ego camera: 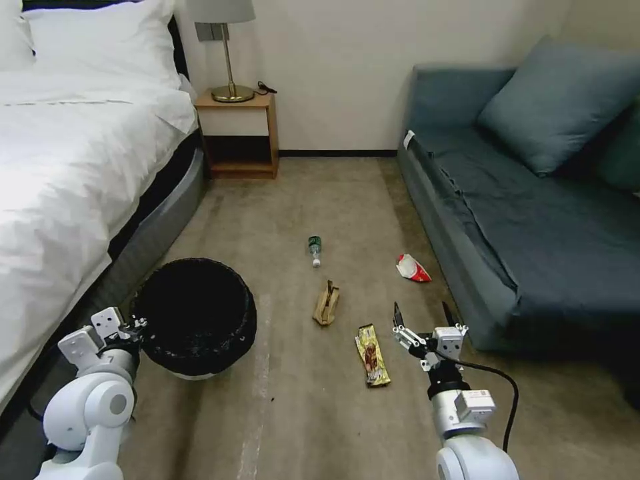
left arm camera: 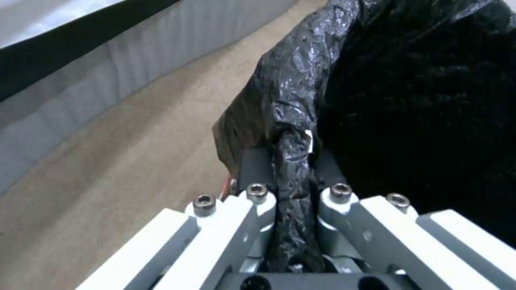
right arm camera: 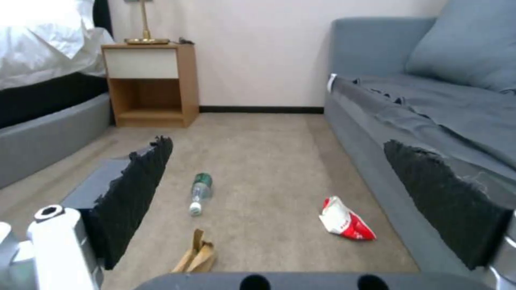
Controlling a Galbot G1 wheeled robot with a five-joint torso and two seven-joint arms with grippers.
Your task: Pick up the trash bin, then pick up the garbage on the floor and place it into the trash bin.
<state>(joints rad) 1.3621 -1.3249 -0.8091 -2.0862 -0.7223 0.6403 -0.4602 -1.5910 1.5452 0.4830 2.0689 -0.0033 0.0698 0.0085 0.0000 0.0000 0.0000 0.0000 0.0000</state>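
The trash bin point(ego camera: 197, 317), round and lined with a black bag, sits low at the left beside the bed. My left gripper point(ego camera: 137, 325) is shut on its near-left rim; the left wrist view shows the bag's rim point(left arm camera: 293, 161) pinched between the pads. On the carpet lies the garbage: a clear bottle with green label point(ego camera: 315, 249), a tan cardboard piece point(ego camera: 327, 303), a gold-brown snack wrapper point(ego camera: 373, 355) and a red-and-white wrapper point(ego camera: 413, 268). My right gripper point(ego camera: 424, 317) hangs open just right of the snack wrapper. The right wrist view shows the bottle point(right arm camera: 200, 193), the cardboard point(right arm camera: 196, 255) and the red-and-white wrapper point(right arm camera: 345, 220).
A white bed point(ego camera: 73, 167) runs along the left and a grey-blue sofa point(ego camera: 533, 220) along the right, leaving a carpet lane between them. A wooden nightstand point(ego camera: 240, 133) with a lamp stands at the far wall.
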